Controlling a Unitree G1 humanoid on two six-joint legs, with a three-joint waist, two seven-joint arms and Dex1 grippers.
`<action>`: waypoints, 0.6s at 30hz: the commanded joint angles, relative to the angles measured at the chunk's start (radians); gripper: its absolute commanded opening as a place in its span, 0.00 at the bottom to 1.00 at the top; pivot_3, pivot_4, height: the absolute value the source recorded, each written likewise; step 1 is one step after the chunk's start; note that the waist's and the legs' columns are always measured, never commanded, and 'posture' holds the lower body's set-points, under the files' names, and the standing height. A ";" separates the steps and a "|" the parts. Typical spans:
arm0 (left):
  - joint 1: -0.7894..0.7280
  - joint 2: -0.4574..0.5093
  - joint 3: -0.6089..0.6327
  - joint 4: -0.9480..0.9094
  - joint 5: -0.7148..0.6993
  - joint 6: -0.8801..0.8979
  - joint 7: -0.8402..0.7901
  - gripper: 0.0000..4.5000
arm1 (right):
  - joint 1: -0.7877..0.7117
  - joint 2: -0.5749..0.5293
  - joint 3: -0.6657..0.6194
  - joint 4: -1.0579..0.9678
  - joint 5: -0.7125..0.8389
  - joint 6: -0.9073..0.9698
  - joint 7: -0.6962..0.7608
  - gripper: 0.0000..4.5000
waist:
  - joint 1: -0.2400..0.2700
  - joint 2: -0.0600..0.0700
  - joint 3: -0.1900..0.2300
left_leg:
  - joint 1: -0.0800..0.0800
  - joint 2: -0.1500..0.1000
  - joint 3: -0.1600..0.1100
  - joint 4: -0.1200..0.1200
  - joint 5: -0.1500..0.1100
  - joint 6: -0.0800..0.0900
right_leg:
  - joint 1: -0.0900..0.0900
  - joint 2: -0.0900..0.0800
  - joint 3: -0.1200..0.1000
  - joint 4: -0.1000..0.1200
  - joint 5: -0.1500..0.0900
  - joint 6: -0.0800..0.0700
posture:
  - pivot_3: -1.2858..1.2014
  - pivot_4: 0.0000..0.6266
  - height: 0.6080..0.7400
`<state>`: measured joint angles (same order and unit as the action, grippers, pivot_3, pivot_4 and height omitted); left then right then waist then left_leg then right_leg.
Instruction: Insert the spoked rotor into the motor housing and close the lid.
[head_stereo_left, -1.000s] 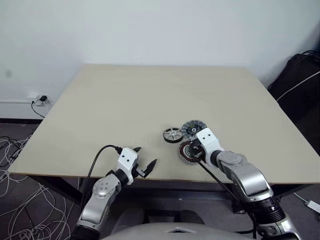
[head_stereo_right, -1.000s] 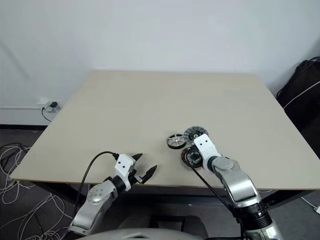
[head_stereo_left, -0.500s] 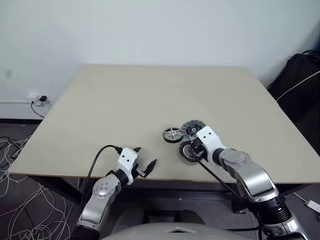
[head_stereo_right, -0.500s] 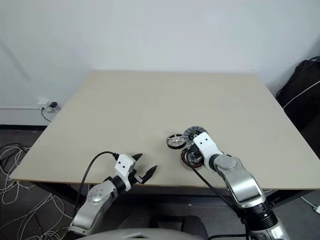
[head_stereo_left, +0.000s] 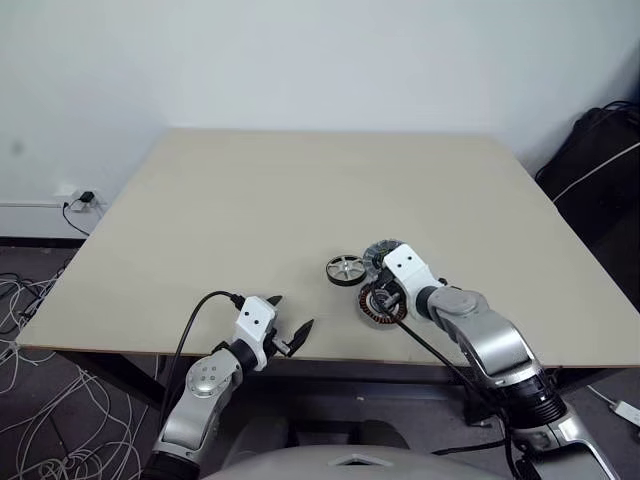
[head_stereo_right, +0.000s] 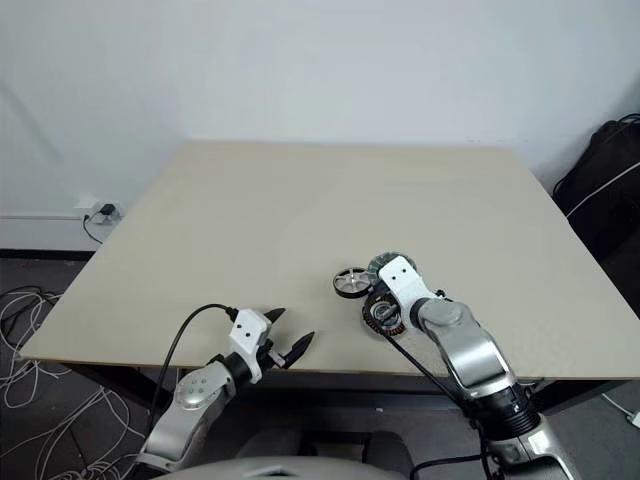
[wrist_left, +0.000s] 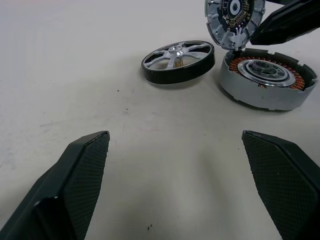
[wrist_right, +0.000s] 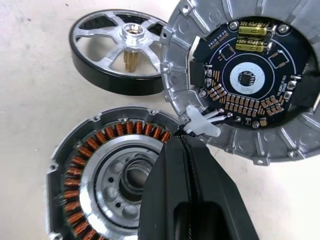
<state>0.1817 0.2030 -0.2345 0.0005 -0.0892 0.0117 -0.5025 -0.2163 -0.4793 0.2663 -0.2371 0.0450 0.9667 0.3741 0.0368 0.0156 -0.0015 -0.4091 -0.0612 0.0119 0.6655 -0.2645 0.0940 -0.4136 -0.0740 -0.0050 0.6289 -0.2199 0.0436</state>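
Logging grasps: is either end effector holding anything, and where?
Left end effector open, empty. Right end effector shut, tips at the white wire tab of the lid; whether it pinches it cannot be told.
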 joint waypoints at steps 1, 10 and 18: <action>-0.011 -0.004 0.003 -0.014 -0.002 -0.024 0.001 1.00 | -0.041 0.004 0.003 0.015 -0.011 -0.015 0.010 0.01 | 0.000 0.000 0.000 | 0.000 0.000 0.000 0.000 0.000 0.000 | 0.000 0.000 0.000 0.000 0.000 0.000 | 0.52 0.00 1.00; -0.007 -0.004 0.002 -0.030 -0.001 -0.017 0.005 1.00 | -0.041 0.009 0.029 0.034 -0.010 -0.011 0.030 0.01 | -0.002 0.000 0.000 | 0.000 0.000 0.000 0.000 0.000 0.000 | 0.000 0.000 0.000 0.000 0.000 0.000 | 0.52 0.00 1.00; -0.010 -0.002 0.002 -0.023 -0.002 -0.020 0.000 1.00 | -0.013 0.010 0.036 0.004 -0.007 0.007 0.037 0.01 | -0.001 0.001 0.000 | 0.000 0.000 0.000 0.000 0.000 0.000 | 0.000 0.000 0.000 0.000 0.000 0.000 | 0.52 0.00 1.00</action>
<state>0.1821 0.2021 -0.2345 0.0004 -0.0891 0.0106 -0.5019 -0.2230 -0.4705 0.3086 -0.2018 0.0422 0.9701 0.4113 0.0356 0.0161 -0.0020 -0.4091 -0.0614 0.0119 0.6655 -0.2645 0.0940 -0.4136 -0.0740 -0.0049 0.6290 -0.2198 0.0435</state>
